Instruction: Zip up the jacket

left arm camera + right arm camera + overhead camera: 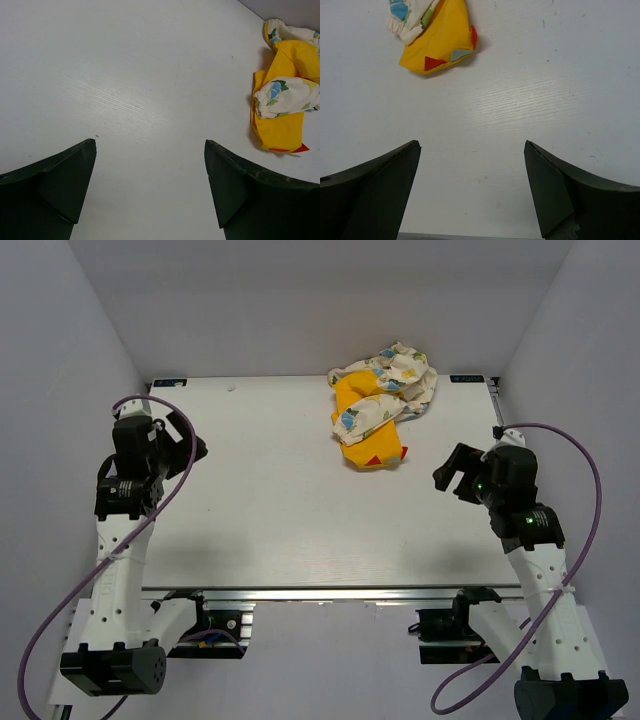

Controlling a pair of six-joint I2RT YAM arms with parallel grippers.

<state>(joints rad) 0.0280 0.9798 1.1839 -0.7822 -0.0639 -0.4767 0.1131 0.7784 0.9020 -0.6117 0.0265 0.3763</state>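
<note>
Jacket point(380, 405) is not yet touched. Jaws of left gripper point(192, 440) and right gripper point(450, 470) are held wide and empty over the table point(280, 520). It is crumpled near the far edge, closer to the right arm, so all zipping is judged to remain.

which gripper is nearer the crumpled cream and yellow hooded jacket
Right. The right gripper sits just near-right of the jacket; the left gripper is far off to its left.
</note>
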